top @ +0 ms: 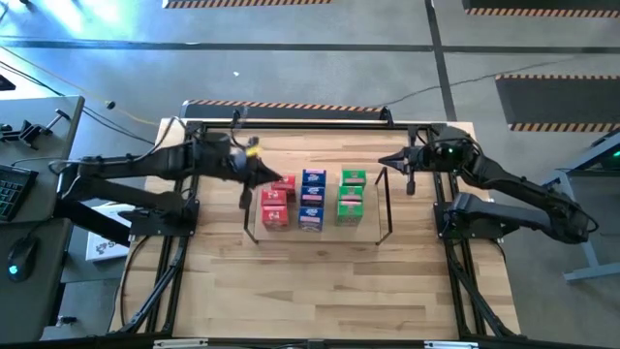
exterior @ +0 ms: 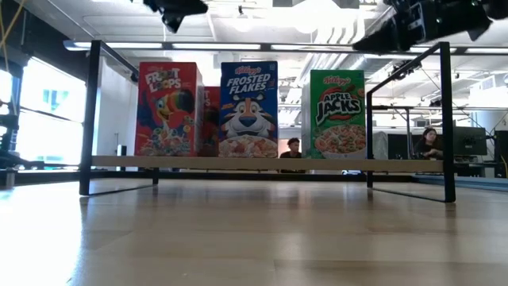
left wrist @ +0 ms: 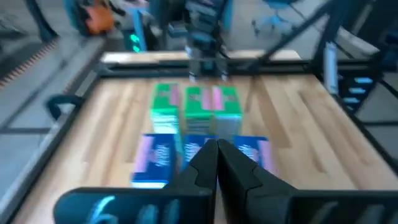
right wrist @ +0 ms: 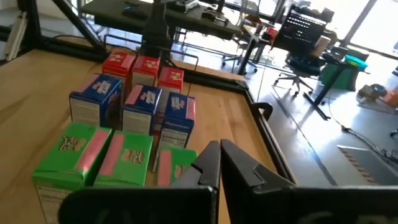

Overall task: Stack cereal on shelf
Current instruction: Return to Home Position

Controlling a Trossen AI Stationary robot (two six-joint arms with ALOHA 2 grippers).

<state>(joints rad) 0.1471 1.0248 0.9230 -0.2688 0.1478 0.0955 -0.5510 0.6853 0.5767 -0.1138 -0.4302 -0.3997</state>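
**benchrat:** Reading the overhead shot with 12 o'clock as the far edge of the table: the cereal is all on the shelf, mid-table. Three colour columns sit side by side from 9 to 3: red boxes, blue boxes, green boxes. Each column runs 12 to 6.

**wirejockey:** So where do the claws sit relative to that?

**benchrat:** Closest is the left gripper, right over the 12 o'clock end of the red column, so the reds lie at its 6, just beside the tips. Its wrist cam shows the fingers pinched together with nothing between them. Off the shelf's 1 o'clock corner hangs the right gripper, greens at its 7, also pinched closed and empty.

**wirejockey:** Then heading home looks like a lift-and-pull job. The left arm probably backs out toward 9, away from the reds, and the right arm toward 3. The only real risk seems to be the left claw clipping that far red box.
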